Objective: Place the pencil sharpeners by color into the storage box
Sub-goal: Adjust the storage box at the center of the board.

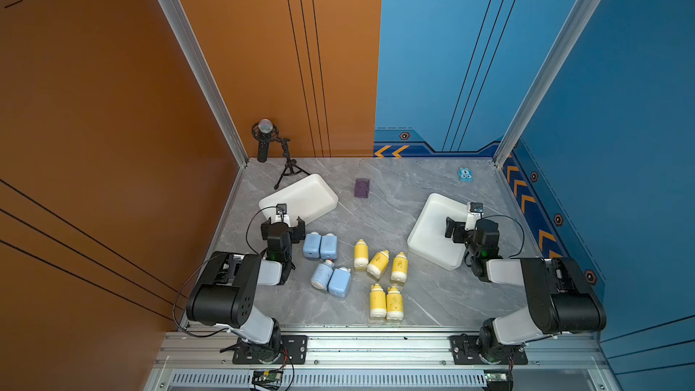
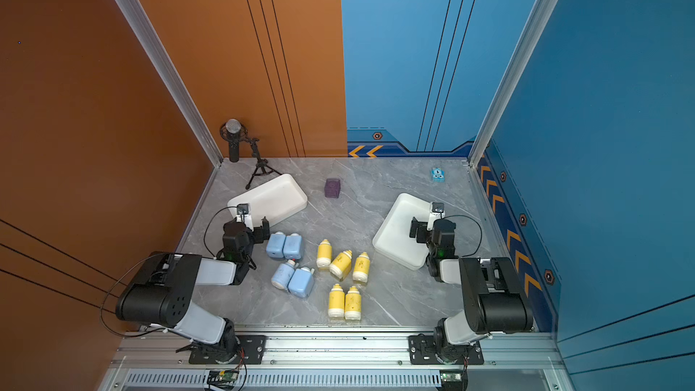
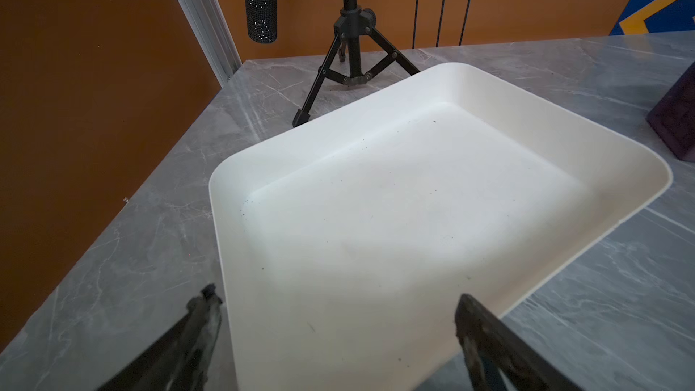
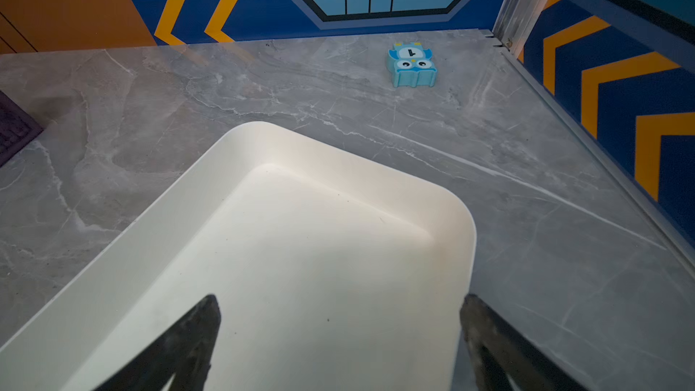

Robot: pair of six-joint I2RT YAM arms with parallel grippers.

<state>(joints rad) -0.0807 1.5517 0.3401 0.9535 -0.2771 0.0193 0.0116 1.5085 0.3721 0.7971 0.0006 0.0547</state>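
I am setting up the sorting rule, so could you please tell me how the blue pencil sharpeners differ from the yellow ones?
The blue pencil sharpeners are light blue and squarish; the yellow pencil sharpeners are yellow and rounder. There are four blue and five yellow. The blue group lies to the robot's left of the yellow group. Both kinds have white ends and lie on the table.

Robot lab booth: aluminium frame (image 1: 195,58), mounting rail (image 1: 376,346), microphone (image 1: 265,126).
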